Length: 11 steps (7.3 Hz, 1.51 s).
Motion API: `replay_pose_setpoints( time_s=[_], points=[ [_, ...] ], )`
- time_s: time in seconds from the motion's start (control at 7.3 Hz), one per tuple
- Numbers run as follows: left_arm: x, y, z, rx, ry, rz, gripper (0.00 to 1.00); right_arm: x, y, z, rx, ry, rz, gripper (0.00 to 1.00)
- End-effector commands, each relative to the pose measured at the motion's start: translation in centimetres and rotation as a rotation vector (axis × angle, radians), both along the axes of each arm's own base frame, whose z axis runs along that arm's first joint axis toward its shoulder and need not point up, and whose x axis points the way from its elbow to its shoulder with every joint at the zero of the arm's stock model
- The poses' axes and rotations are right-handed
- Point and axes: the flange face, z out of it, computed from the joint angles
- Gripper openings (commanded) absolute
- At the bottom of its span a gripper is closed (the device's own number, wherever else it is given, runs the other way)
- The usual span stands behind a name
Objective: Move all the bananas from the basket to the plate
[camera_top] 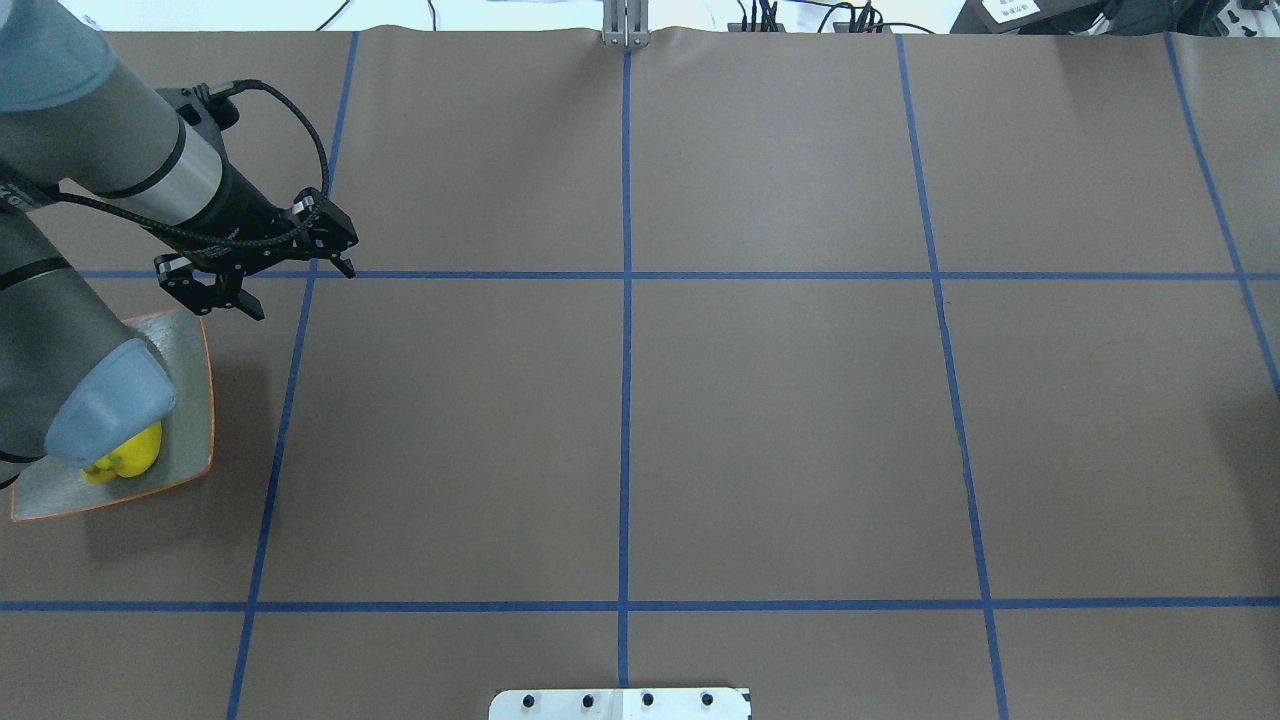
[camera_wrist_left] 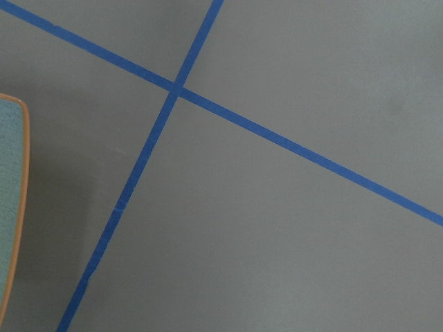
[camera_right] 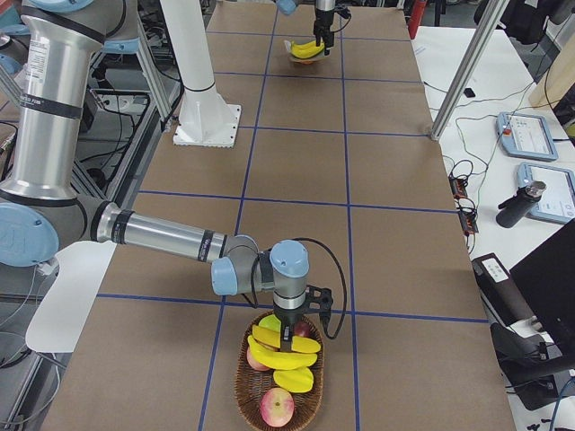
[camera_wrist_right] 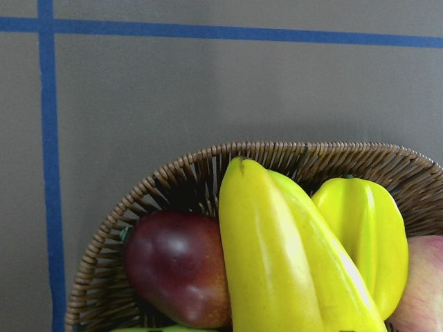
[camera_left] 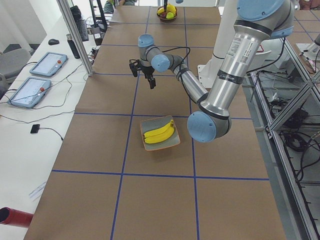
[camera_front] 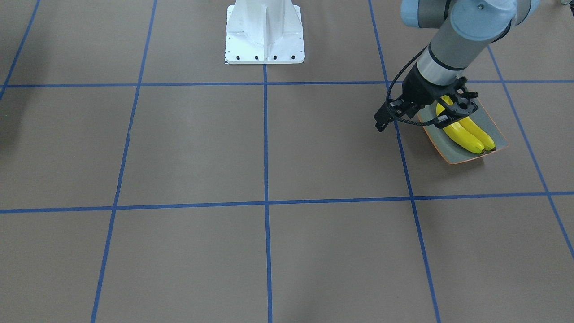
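Two yellow bananas (camera_front: 468,137) lie side by side on the grey-green plate (camera_front: 441,144) with its orange rim, also in the exterior left view (camera_left: 160,134). My left gripper (camera_top: 305,293) is open and empty, well above the table just past the plate's (camera_top: 190,400) far edge. Another banana (camera_wrist_right: 270,263) lies in the wicker basket (camera_wrist_right: 159,187), seen from the exterior right too (camera_right: 278,359). My right gripper (camera_right: 289,337) hangs right over that banana; it is open, though I cannot tell whether it is closing.
The basket (camera_right: 247,386) also holds a dark red fruit (camera_wrist_right: 176,266), a ribbed yellow fruit (camera_wrist_right: 367,235) and a pinkish fruit (camera_right: 277,406). The white robot base (camera_front: 264,33) stands at the middle of the table's back edge. Blue tape lines cross the brown table.
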Motion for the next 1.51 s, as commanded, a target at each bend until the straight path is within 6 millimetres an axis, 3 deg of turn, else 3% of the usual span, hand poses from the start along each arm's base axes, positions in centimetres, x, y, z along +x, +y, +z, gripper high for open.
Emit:
replay_pose_setpoints(
  time_s=[0.0,0.27,0.41,0.55,0.69,1.23,1.37],
  points=[
    [0.0,0.1,-0.1,-0.007,0.003,-0.008,1.0,0.0,0.1,0.2,-0.003,0.0,0.0,0.65],
    [-0.1,0.1,-0.2,-0.005,0.005,-0.008,1.0,-0.1,-0.2,0.1,-0.002,0.0,0.0,0.54],
    [-0.2,0.2,-0.4,-0.004,0.007,-0.009,1.0,-0.1,-0.2,0.1,-0.002,0.0,0.0,0.41],
    [-0.2,0.2,-0.4,-0.003,0.006,-0.01,1.0,0.0,-0.2,0.1,-0.002,0.0,0.001,0.15],
    [-0.2,0.2,-0.4,-0.003,0.006,-0.01,1.0,-0.1,-0.3,-0.3,0.005,-0.004,-0.001,0.0],
    [-0.2,0.0,-0.4,-0.002,-0.002,-0.03,1.0,-0.3,-0.4,-1.7,0.056,-0.04,-0.058,0.0],
    [-0.2,0.0,-0.5,-0.002,-0.001,-0.031,1.0,0.5,-0.4,-2.1,0.054,-0.072,-0.056,0.0]
  ],
)
